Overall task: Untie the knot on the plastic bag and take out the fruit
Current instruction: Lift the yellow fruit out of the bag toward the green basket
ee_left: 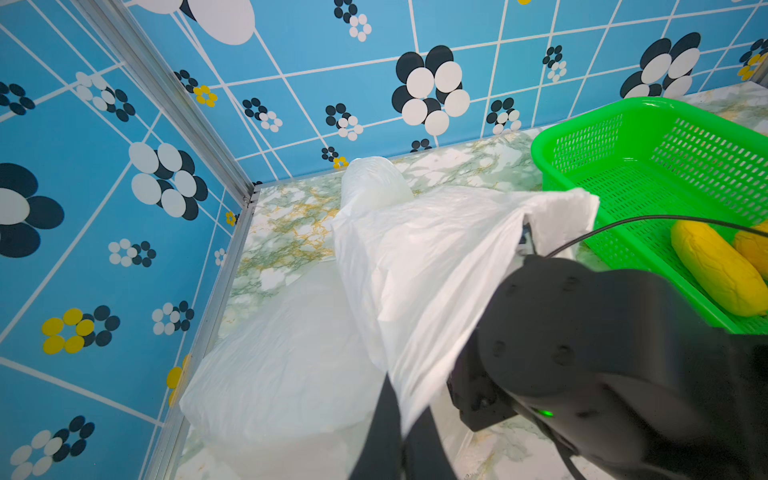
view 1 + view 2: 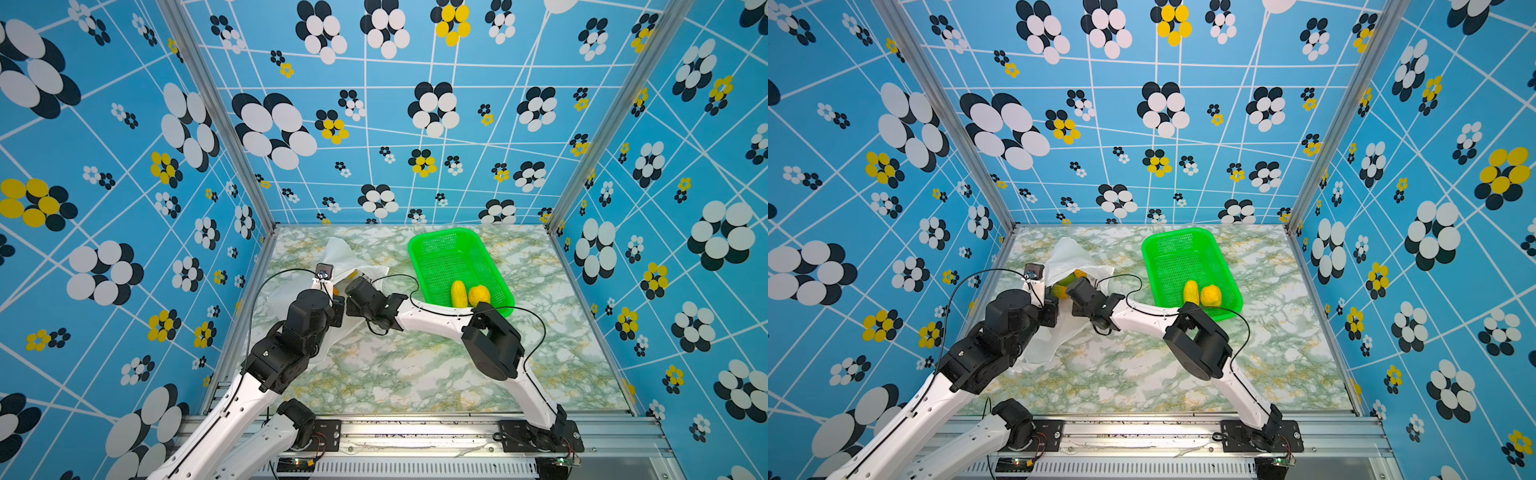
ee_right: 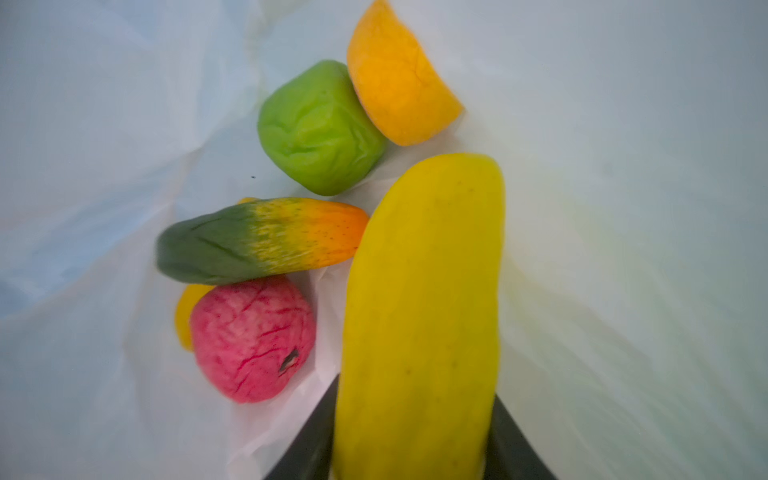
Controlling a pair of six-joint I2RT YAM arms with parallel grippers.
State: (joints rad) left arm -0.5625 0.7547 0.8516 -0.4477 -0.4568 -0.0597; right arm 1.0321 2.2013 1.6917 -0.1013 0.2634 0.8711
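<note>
Marble table point(image 2: 415, 374): basket point(image 2: 415, 266) holds two fruits point(image 2: 458, 293); left gripper point(image 1: 405, 399) pinches bag point(image 1: 415, 257), right gripper point(image 3: 415, 390) (inside) grips long fruit point(image 3: 424, 270).

Walls point(image 2: 124, 166) are loud: sky blue, white criss-cross lines, black-and-white oval flowers, a few yellow ones. Tabletop point(image 2: 415, 365) is pale marble print with green and gold veins. Mesh basket point(image 2: 453, 245) is neon green, with a lemon-yellow fruit point(image 2: 458, 293) and a golden-yellow fruit point(image 2: 478, 296) in it. Plastic bag point(image 1: 415, 257) is milky see-through white. Inside: long yellow fruit point(image 3: 424, 316), lime-green round fruit point(image 3: 318, 129), orange fruit point(image 3: 399, 79), speckled green-to-orange long fruit point(image 3: 257, 241), pinkish-red ball point(image 3: 251, 338) with darker red veins.
</note>
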